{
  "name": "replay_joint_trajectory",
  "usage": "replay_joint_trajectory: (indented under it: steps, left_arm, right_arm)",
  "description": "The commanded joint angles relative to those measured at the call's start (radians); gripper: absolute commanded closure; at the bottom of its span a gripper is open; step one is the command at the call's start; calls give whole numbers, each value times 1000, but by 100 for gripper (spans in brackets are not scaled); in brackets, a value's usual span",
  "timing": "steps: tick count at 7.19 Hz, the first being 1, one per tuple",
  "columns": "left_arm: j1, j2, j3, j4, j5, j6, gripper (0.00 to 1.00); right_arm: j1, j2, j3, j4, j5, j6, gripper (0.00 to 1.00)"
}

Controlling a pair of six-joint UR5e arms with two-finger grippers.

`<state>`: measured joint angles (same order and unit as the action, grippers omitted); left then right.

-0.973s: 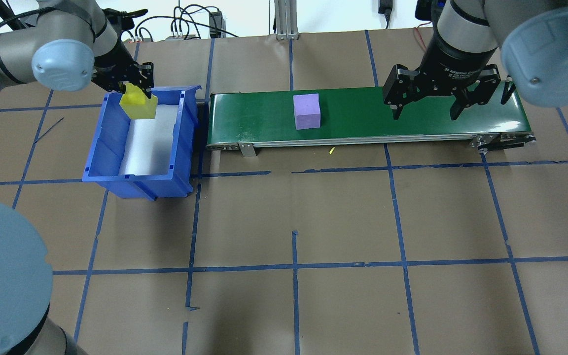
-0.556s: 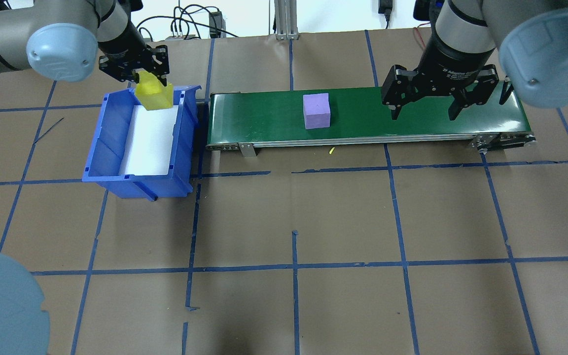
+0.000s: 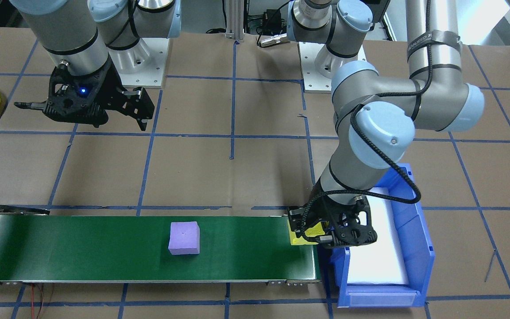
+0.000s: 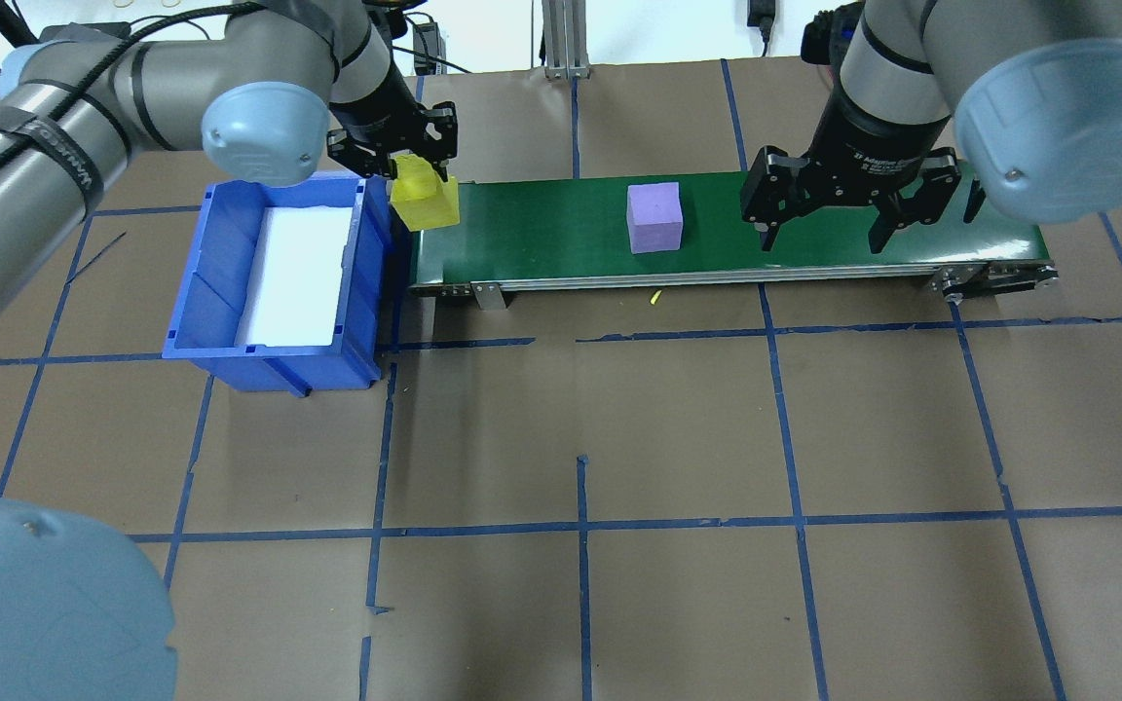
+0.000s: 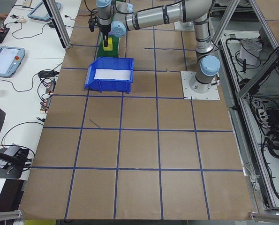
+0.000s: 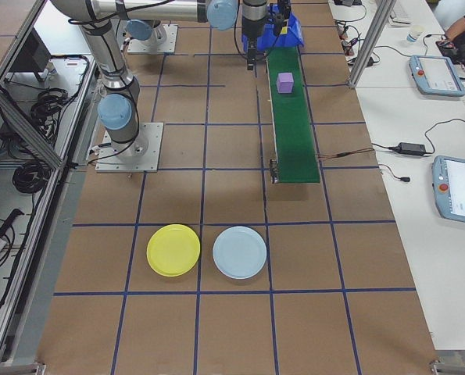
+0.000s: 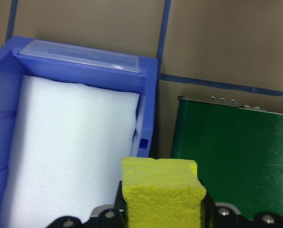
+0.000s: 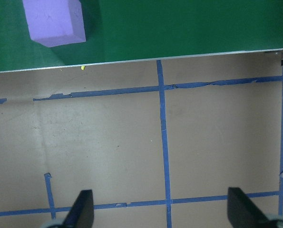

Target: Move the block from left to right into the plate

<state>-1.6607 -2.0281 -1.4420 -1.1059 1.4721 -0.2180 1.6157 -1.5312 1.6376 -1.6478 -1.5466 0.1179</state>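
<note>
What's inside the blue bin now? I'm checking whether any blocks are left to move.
The blue bin shows only a white foam liner; no blocks on it. The left tool holds the yellow block beside it.

This is a robotics lab: the table is covered in brown paper gridded with blue tape, aluminium framing rises around it, teach pendants and loose cables lie on side benches, and a small green conveyor runs across it.
</note>
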Motion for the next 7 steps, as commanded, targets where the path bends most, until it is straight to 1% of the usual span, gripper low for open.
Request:
replay_joint_trajectory:
  steps: [1, 2, 3, 4, 5, 6, 7]
  left_arm:
    - [-19, -59, -12, 66, -3, -7, 76]
    - [-19, -75, -14, 78, -3, -9, 74]
    - [-19, -87, -15, 84, -4, -9, 61]
    - [-19, -89, -15, 90, -6, -9, 25]
    - [-19, -86, -15, 98, -4, -6, 0]
    - [-21, -58, -15, 97, -1, -6, 0]
    - [-21, -6, -21, 77, 2, 11, 0]
  right_arm:
    - [1, 34, 75, -80, 29, 8, 0]
    - [0, 57, 88, -163, 17, 8, 0]
    - [-2, 94, 96, -167, 14, 6, 0]
    - [-3, 114, 97, -173, 17, 6, 0]
    - [-5, 126, 99, -282, 13, 5, 0]
    - [-8, 170, 84, -315, 13, 3, 0]
    - [-13, 212, 44, -317, -6, 3, 0]
